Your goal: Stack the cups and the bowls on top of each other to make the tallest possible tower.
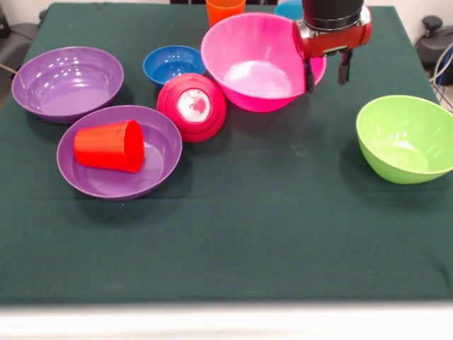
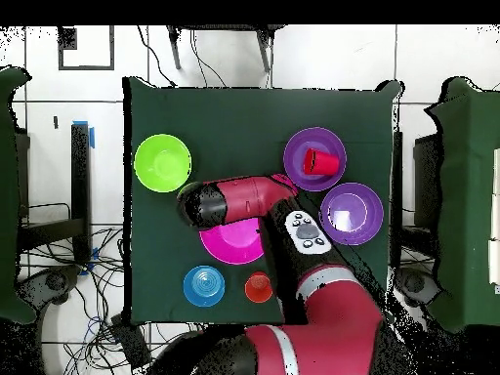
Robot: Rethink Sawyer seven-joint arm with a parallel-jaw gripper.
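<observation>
The desk (image 1: 233,234) is covered with a dark green cloth, and no tower stands on it yet; the cups and bowls lie apart. The arm (image 2: 293,293) reaches over the big pink bowl (image 1: 248,67), which is tilted near the far side. The gripper (image 1: 326,76) hangs at this bowl's right rim, its two fingers (image 1: 309,76) spread, one in front of the rim and one outside it; whether they touch it, one cannot tell. To the right stands the lime green bowl (image 1: 403,142), well apart. On the left are two purple bowls (image 1: 67,81), and the nearer purple bowl (image 1: 159,152) holds the red cup (image 1: 110,146) lying on its side. The small crimson bowl (image 1: 191,106) leans on its edge just beside the pink one. Behind it sits the dark blue bowl (image 1: 172,64). The orange cup (image 1: 225,10) and the light blue bowl (image 1: 289,9) are at the far edge.
</observation>
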